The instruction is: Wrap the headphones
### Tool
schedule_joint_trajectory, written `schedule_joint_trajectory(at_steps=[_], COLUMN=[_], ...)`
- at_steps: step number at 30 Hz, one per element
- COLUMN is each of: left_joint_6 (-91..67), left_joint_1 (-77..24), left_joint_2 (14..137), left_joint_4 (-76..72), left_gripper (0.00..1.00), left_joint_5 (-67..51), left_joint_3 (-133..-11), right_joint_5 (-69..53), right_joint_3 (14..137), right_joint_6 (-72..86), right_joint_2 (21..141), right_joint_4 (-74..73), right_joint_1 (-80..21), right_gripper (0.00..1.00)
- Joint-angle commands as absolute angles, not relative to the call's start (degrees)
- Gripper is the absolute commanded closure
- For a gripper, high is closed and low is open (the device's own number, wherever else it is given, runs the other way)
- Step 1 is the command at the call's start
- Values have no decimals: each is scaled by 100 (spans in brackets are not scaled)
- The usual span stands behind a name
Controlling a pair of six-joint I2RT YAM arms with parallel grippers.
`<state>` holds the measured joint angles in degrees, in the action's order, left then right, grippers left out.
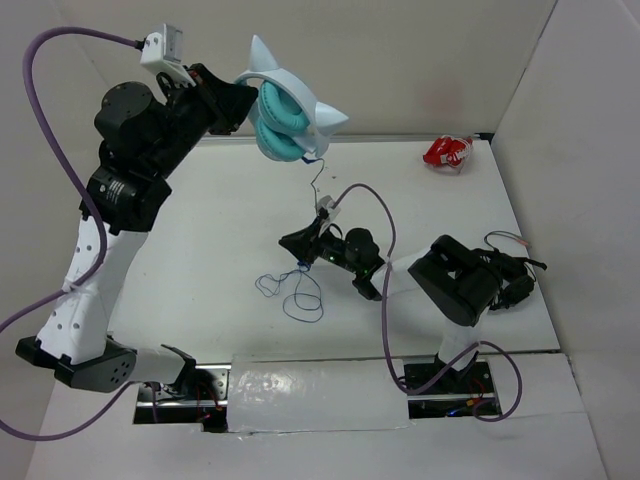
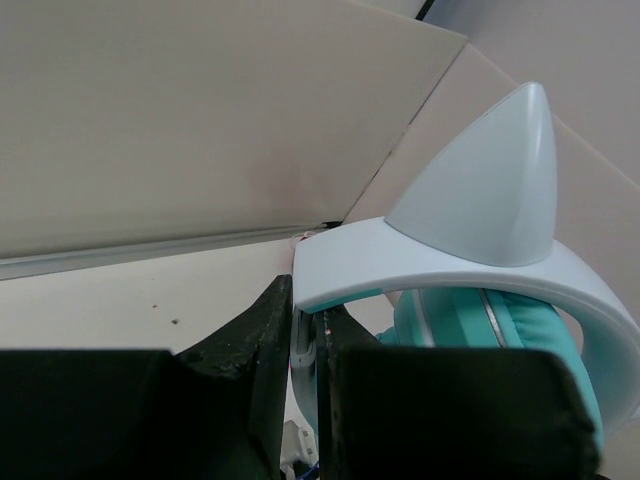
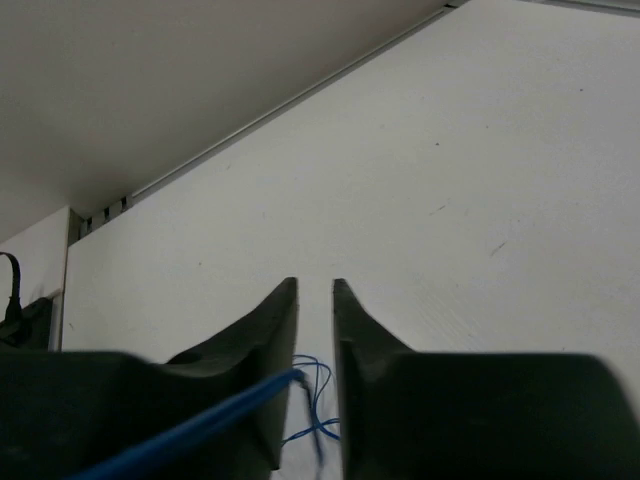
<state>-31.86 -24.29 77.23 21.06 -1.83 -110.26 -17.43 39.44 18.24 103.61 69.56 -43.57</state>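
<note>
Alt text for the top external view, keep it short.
The left gripper holds the headphones by the white headband, raised above the back of the table. Their thin blue cord hangs down to the right gripper, low near the middle, and ends in loose loops on the table. A small red and white object lies far right.

soft, even light from above; the white table (image 1: pixel 230 200) is bright, with only faint shadows beside the arms (image 1: pixel 100 260). the glossy strip (image 1: pixel 310 395) at its near edge shows glare. in the right wrist view the cord (image 3: pixel 200 420) near the lens is blurred.
</note>
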Motion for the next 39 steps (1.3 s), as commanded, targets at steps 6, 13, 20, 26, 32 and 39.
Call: schedule_joint_trajectory(at_steps=[6, 13, 20, 26, 32, 39], left_joint_6=[-3472, -3780, -2859, -1480, -967, -1150], left_joint_1=[-2391, -1847, -1179, -1195, -1721, -2092], left_joint_2=[7261, 6505, 6783, 7224, 7636, 8112], left_joint_4=[1406, 765, 141, -141, 605, 642], left_gripper=[100, 100, 100, 100, 100, 100], left_joint_5=[-168, -734, -2791, -4499, -3139, -2111], left_joint_3=[-10821, -8714, -7647, -7181, -7058, -6830], right_joint_5=[-1978, -3074, -4236, -4509, -3851, -3147], right_joint_3=[3692, 3367, 5292, 6608, 8618, 9570], right_joint_6=[2697, 2718, 680, 141, 71, 140], right_joint_2=[10011, 9073, 8463, 9130, 9764, 9791], right_joint_4=[7076, 5943, 869, -1421, -2846, -3514], right_joint_1=[-3649, -2199, -1564, -1152, -984, -1450], right_gripper=[100, 100, 100, 100, 100, 100])
